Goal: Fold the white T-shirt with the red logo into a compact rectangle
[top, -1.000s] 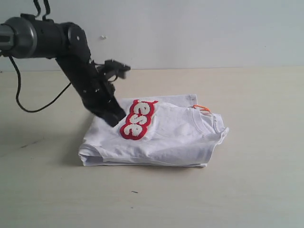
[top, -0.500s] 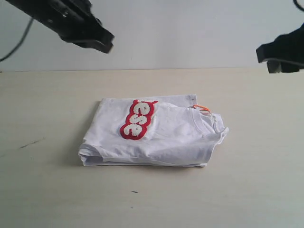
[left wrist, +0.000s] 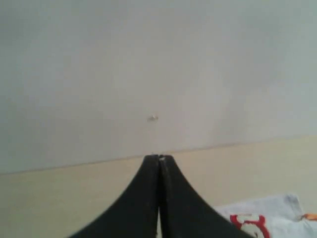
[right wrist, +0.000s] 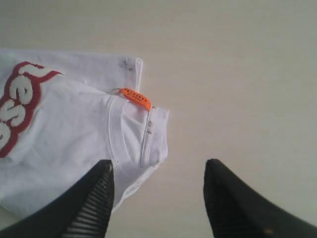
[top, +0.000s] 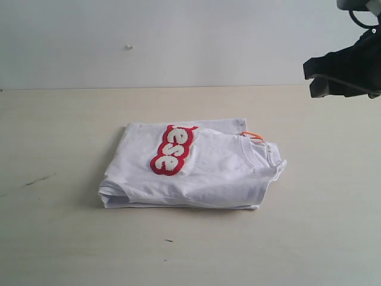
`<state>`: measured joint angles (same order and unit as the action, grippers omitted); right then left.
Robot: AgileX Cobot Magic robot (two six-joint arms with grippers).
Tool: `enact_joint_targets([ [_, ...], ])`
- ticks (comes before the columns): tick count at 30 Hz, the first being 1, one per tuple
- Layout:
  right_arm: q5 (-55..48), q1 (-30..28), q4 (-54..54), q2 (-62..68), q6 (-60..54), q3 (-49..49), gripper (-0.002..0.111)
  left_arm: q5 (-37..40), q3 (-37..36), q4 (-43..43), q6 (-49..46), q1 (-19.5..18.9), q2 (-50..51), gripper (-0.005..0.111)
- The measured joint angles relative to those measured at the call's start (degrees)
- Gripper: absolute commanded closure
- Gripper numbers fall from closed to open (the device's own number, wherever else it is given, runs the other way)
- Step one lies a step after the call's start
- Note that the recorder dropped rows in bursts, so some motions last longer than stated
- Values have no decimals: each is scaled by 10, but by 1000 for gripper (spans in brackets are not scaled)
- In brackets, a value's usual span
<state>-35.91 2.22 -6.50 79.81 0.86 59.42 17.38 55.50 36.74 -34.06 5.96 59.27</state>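
Your shirt sits folded on the worktop, logo up. Your left gripper is pinched closed and empty, right gripper gapes, holding nothing. Drop that right one carelessly and you'll snag the collar, undoing the fold.

Pale beige tabletop, plain white wall behind (small speck, perhaps a nail), soft light

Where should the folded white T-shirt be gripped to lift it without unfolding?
Probably the collar end of the white T-shirt, pinching all layers, coming from the right: the stack's edge lies free there, and the open right gripper hovers above it.
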Motion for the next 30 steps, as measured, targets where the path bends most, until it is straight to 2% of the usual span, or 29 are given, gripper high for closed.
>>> enact_joint_targets([
  [7,4,0,-2,-44,-2,0,54,-70,-136,21,0,0,-214,107],
  [14,7,0,-2,-81,-2,0,54,-84,-211,27,9,0,-398,107],
  [21,10,0,-2,-94,-2,0,54,-64,-219,29,25,0,-500,107],
  [30,10,0,-2,-94,-3,0,54,-64,-219,29,25,0,-513,107],
])
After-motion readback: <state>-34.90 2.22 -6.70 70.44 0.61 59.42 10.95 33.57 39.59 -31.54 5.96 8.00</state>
